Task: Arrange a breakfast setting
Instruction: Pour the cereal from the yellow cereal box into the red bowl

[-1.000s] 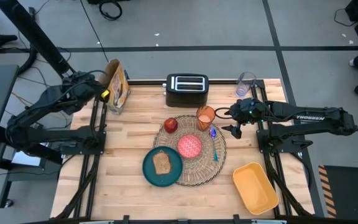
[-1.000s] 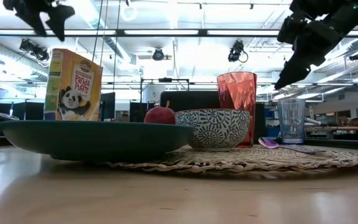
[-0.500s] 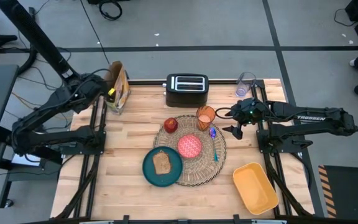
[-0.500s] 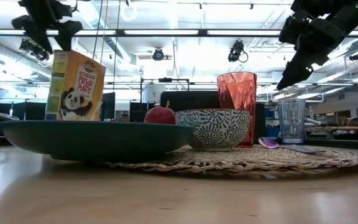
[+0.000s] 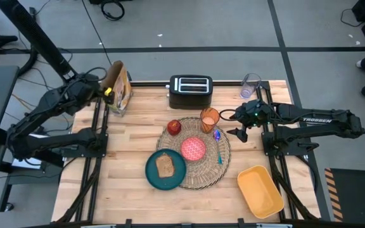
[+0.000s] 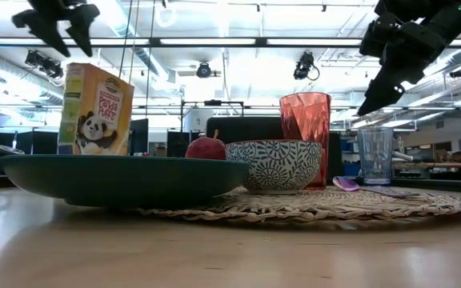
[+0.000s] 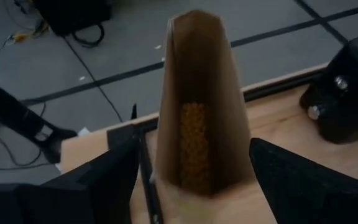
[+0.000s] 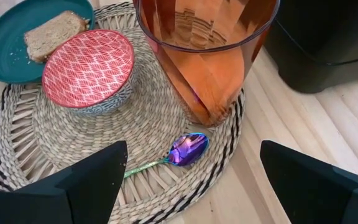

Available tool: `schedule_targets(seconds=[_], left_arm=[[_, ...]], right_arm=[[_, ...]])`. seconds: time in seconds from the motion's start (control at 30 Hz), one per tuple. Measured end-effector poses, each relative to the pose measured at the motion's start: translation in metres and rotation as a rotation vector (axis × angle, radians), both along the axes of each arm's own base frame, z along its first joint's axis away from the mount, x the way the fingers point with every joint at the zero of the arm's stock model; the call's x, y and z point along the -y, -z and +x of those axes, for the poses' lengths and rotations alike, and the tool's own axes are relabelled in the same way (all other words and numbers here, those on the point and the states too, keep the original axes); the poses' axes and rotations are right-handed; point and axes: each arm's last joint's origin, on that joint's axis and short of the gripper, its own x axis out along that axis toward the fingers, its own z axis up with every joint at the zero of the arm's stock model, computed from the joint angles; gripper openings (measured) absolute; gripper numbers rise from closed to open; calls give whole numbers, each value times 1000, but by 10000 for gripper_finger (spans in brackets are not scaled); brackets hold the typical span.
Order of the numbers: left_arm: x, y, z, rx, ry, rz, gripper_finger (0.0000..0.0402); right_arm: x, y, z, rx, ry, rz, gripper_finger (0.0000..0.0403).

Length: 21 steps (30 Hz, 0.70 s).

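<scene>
A pale wooden table point(image 5: 132, 196) stands on a grey floor crossed by dark lines. Nearest the front edge, at 5 o'clock, lies a yellow tub point(image 5: 260, 190). At 7 o'clock from the table's centre the teal plate point(image 5: 154, 172) carries the toast slice point(image 5: 165, 166) and overlaps the 8 o'clock edge of the woven placemat point(image 5: 204, 176). On the mat, the red bowl point(image 5: 193, 149) sits at its centre; the blue spoon point(image 5: 218, 145) lies along the 3 o'clock side, bowl end towards the orange cup point(image 5: 210, 118) at 1 o'clock; the red apple point(image 5: 173, 127) rests at 10 o'clock. The right gripper point(image 5: 234, 124) hangs above the table just beside the mat at 3 o'clock from the cup, fingers point(image 8: 61, 186) spread wide, clasping nothing. At the far edge, at 12 o'clock, stands a black toaster point(image 5: 191, 91), with a clear tumbler point(image 5: 250, 85) at 2 o'clock. At 10 o'clock an opened cereal box point(image 5: 118, 88) stands upright; the left gripper point(image 5: 104, 94) hovers over its top, fingers point(image 7: 92, 183) apart, one on either side of the box's open mouth, free of the card.
</scene>
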Motion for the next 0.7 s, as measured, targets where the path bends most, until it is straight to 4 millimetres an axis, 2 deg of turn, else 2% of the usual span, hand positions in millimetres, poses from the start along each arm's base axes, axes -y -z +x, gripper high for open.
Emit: schedule_targets(seconds=[0.2,0.47,0.7], left_arm=[[14,9,-17,51,-21,-20,312],[17,27,-16,111,11,-18,312],[14,45,-10,68,-27,13,312]], right_arm=[[0,1,-1,-10,-1,1,376],[0,1,-1,-10,-1,2,376],[0,1,-1,-10,-1,13,376]])
